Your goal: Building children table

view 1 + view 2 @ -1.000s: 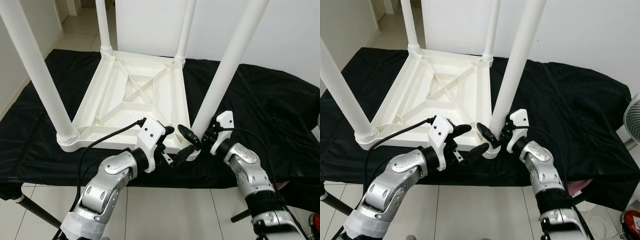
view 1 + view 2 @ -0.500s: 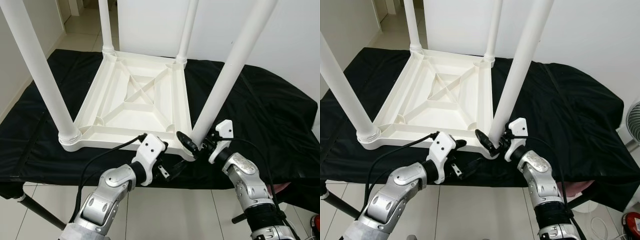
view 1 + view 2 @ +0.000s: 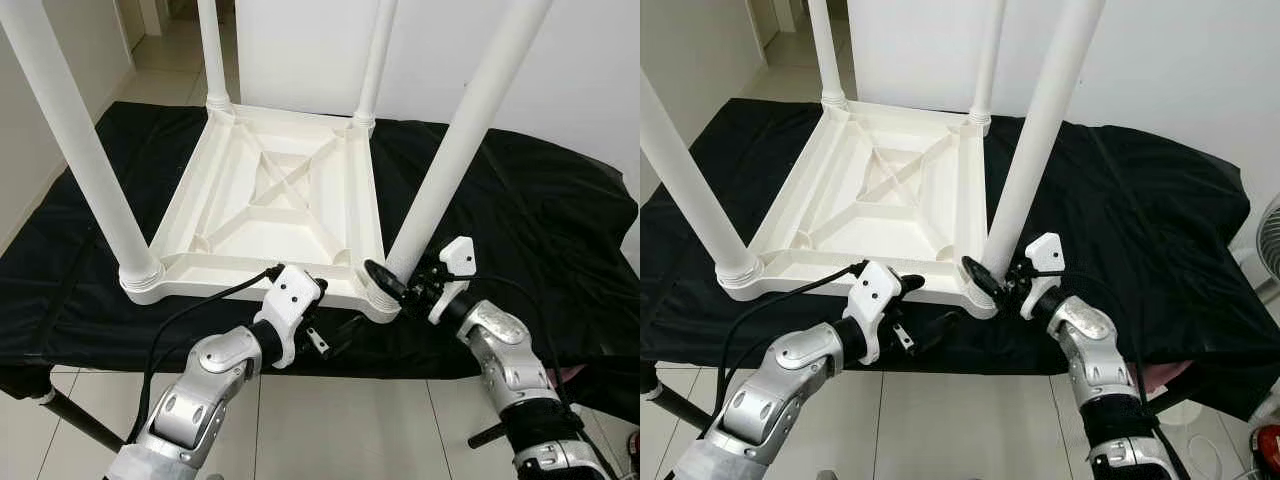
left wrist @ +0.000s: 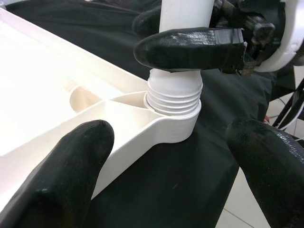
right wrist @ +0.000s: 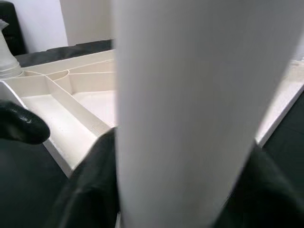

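A white children's table lies upside down on a black cloth, its legs pointing up. My right gripper is shut on the near right leg just above its threaded base. One of its fingers lies across the leg, and in the right wrist view the leg stands between its dark fingers. My left gripper hangs open at the table's front edge, just left of that corner. Its fingers are spread wide and hold nothing.
The black cloth covers a low platform whose front edge runs just under my grippers, with tiled floor below. The near left leg rises at the left. A white wall stands behind. A fan is at the far right.
My left gripper has dropped and drawn back from the leg's base toward the front edge. My right gripper stays on the leg. The camera has shifted slightly.
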Tool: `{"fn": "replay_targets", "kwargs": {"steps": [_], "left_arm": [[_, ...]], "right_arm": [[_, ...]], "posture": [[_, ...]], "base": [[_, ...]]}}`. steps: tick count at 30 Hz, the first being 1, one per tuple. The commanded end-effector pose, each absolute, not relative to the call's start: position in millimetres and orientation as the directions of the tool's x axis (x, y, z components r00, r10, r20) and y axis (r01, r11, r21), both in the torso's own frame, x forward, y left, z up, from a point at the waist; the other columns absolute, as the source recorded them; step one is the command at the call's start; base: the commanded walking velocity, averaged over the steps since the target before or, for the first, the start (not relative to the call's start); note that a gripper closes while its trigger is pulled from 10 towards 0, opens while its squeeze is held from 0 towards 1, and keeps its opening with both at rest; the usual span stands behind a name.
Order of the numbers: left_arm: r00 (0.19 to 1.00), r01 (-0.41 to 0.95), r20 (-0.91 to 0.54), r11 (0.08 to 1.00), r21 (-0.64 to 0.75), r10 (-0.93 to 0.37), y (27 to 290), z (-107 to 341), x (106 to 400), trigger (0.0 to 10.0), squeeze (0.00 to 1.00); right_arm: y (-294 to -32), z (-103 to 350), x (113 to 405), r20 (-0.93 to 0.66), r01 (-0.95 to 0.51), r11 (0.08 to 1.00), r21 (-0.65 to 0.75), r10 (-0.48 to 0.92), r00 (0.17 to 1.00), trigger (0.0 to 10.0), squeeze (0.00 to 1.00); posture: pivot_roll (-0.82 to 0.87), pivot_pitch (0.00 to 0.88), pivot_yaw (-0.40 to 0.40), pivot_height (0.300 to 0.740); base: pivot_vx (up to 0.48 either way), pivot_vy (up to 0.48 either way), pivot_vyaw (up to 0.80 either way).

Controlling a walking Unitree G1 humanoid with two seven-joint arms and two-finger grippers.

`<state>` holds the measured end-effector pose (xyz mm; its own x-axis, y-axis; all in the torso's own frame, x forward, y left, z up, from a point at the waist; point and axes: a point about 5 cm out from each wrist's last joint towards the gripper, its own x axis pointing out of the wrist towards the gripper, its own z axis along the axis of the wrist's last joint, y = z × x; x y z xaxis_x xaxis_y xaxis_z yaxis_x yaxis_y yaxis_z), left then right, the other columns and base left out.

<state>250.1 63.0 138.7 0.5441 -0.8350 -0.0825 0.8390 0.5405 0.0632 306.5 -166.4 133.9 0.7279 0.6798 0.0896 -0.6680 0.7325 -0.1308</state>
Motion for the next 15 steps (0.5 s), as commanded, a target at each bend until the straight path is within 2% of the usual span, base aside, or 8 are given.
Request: {"fn": "replay_targets", "kwargs": {"steps": [1,12,13,15], "left_arm": [[0.532,0.847,-0.088,0.527,0.068,-0.842,63,138,251,10.0,0.00],[0.552,0.833,-0.064,0.548,0.074,-0.831,56,141,256,10.0,0.00],[0.556,0.831,-0.061,0.552,0.073,-0.829,57,141,257,10.0,0.00],[0.556,0.831,-0.061,0.552,0.073,-0.829,57,141,257,10.0,0.00]], "right_arm": [[-174,135,308,0.080,-0.654,0.743,-0.144,0.668,0.740,0.0,0.00],[-169,125,302,0.049,-0.666,0.736,-0.122,0.675,0.736,0.0,0.00],[-168,124,300,0.047,-0.631,0.770,-0.097,0.637,0.770,10.0,0.00],[-168,124,300,0.047,-0.631,0.770,-0.097,0.637,0.770,10.0,0.00]], "posture": [[-0.07,0.000,-0.043,0.740],[-0.07,0.000,-0.047,0.740],[-0.08,0.000,-0.050,0.740],[-0.08,0.000,-0.050,0.740]], "base": [[0.000,0.000,0.00],[0.000,0.000,0.00],[0.000,0.000,0.00],[0.000,0.000,0.00]]}}
